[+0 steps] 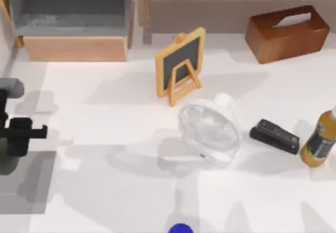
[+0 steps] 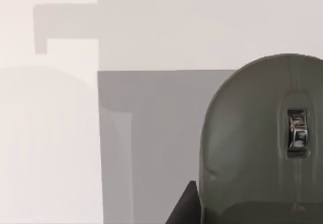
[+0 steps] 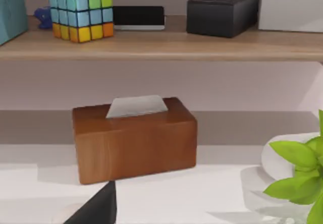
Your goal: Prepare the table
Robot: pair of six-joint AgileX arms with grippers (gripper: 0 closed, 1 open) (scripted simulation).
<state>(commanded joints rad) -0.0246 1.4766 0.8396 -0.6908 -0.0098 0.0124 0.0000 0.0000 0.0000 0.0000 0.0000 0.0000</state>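
Fingers (image 2: 184,206) state: left holding, right cannot tell. Your left wrist view has a grey mouse (image 2: 262,143) held in the gripper above the counter (image 2: 202,27); top view a fan (image 1: 207,130).

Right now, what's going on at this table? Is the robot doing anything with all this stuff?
The left gripper is holding a computer mouse at the moment. The left arm sits at the left edge of the white table, above a grey mat with the grey computer mouse held over it. Out on the table stand a small chalkboard easel, a white fan, a black stapler, a brown bottle and a wooden tissue box, all untouched.
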